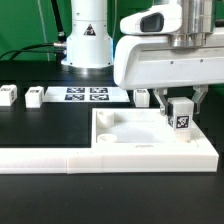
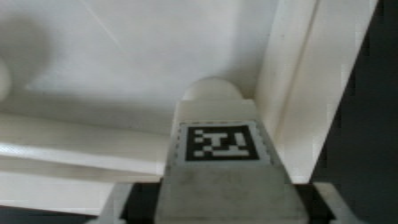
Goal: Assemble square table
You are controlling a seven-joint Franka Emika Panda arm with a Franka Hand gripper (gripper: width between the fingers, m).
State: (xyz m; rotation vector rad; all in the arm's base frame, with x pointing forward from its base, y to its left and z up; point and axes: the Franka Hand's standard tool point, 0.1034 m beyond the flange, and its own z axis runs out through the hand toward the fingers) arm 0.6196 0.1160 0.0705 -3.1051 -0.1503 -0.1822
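The white square tabletop [image 1: 140,135] lies upside down on the black table, with round sockets at its corners. My gripper [image 1: 181,108] is shut on a white leg [image 1: 181,115] with a black-and-white tag and holds it upright over the tabletop's corner at the exterior view's right. In the wrist view the leg [image 2: 222,150] runs out from between my fingers [image 2: 143,205], and its rounded tip is close to the tabletop's [image 2: 107,70] raised rim. I cannot tell whether the tip touches the tabletop. Three more legs [image 1: 10,96] [image 1: 35,97] [image 1: 143,98] lie behind.
A long low white wall [image 1: 50,157] runs along the front, against the tabletop. The marker board [image 1: 85,95] lies at the back by the robot's base [image 1: 87,40]. Black cables trail at the back left.
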